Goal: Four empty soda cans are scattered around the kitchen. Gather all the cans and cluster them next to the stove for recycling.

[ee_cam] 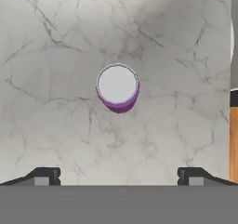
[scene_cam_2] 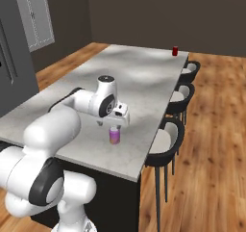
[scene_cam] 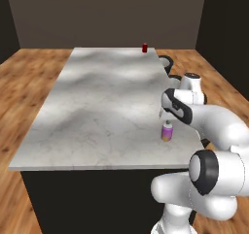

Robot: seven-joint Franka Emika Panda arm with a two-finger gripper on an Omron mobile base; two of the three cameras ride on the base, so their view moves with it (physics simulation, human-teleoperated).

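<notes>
Home kitchen, marble island (scene_cam: 97, 107), bar stools (scene_cam_2: 166, 142)

Glossy white rounded arm (scene_cam_2: 53, 130) segments joined by black joint bands, ending in small dark fingertips (ee_cam: 46, 175).

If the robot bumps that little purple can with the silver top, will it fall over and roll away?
Probably, if bumped high. The small purple can with the silver top stands upright, taller than wide, on the smooth marble counter, so it may tip, then roll. It looks thin-walled, likely light. The open gripper hangs above it.
</notes>
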